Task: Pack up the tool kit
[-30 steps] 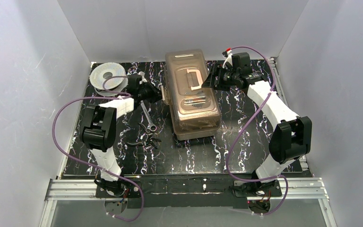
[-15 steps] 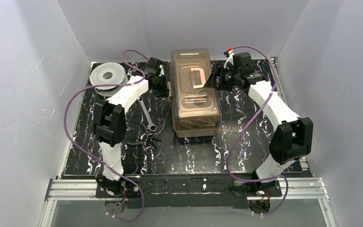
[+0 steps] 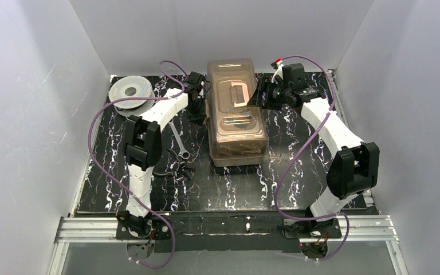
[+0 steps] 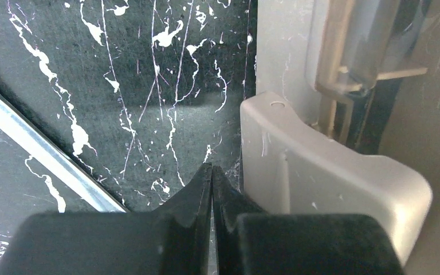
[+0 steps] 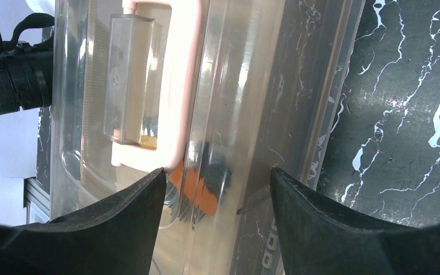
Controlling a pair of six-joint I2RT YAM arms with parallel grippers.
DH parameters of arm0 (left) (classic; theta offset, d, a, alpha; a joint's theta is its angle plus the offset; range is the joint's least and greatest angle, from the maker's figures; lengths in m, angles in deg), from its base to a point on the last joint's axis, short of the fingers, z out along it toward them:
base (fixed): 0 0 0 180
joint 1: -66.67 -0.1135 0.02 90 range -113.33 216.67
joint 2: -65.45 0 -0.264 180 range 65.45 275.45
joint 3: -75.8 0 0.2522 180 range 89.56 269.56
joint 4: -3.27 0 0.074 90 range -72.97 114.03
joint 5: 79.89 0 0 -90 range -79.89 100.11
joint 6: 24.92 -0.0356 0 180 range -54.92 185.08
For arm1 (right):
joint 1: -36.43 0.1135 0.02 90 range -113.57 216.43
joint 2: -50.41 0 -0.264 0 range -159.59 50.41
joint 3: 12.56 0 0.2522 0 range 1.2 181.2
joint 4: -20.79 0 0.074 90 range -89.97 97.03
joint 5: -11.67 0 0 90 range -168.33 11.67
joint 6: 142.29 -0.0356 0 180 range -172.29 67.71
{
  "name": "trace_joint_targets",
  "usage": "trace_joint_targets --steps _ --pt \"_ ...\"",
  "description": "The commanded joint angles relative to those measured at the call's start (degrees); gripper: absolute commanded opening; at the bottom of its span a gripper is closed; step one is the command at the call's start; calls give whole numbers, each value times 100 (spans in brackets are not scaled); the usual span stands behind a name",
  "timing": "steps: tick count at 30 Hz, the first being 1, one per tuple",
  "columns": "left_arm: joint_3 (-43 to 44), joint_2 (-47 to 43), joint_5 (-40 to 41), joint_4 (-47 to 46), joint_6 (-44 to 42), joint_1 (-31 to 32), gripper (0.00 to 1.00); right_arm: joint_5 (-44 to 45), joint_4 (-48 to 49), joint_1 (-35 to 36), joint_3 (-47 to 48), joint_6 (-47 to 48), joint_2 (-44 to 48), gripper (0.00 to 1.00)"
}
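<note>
The left gripper (image 4: 212, 176), fingers pinched together and empty, should press squarely on the beige latch (image 4: 326, 183) just right of its tips, while the right gripper (image 5: 217, 186), fingers spread wide, steadies the tool kit (image 5: 252, 74) lying straight ahead between them.

Left arm (image 3: 149, 123), right arm (image 3: 332, 126): I am seeing white shells, black joints.
Cables (image 3: 301, 56): I am seeing purple loops.
Left gripper (image 4: 212, 169), right gripper (image 5: 217, 175): I am seeing matte black fingers.

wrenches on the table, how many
1: a silver wrench lies left of the toolbox. The dark tangle of tools nearer the arm bases may hide another.
</note>
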Motion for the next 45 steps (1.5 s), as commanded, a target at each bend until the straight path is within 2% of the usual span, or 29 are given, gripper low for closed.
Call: trace_joint_targets --steps 1,6,10,13,19,22,30,40,45 --pt "128 237 -668 -291 152 492 0 -389 -113 225 83 -77 -154 72" --pt "98 350 -744 -314 109 492 0 -390 -121 224 84 -78 -169 72" --pt "-148 415 -1429 -848 237 492 0 -427 -101 223 85 -84 -152 72" --pt "-569 260 -1901 -1581 434 491 0 -440 -86 226 66 -79 -140 72" --pt "-1743 -343 -2818 -3749 1107 436 0 -647 -49 226 38 -105 -194 72" --pt "-2173 -626 -2959 -4395 1415 321 0 -617 -77 224 27 -102 -146 72" --pt "-2940 -1757 -2225 -4086 1223 -60 0 -341 -112 143 -6 -128 206 75" --pt "-3719 -3506 -594 -3301 724 -140 11 236 -36 -106 -278 -147 1100 79" --pt "-3945 -3728 -151 -3312 743 -145 12 438 163 -283 -679 -249 1508 79"
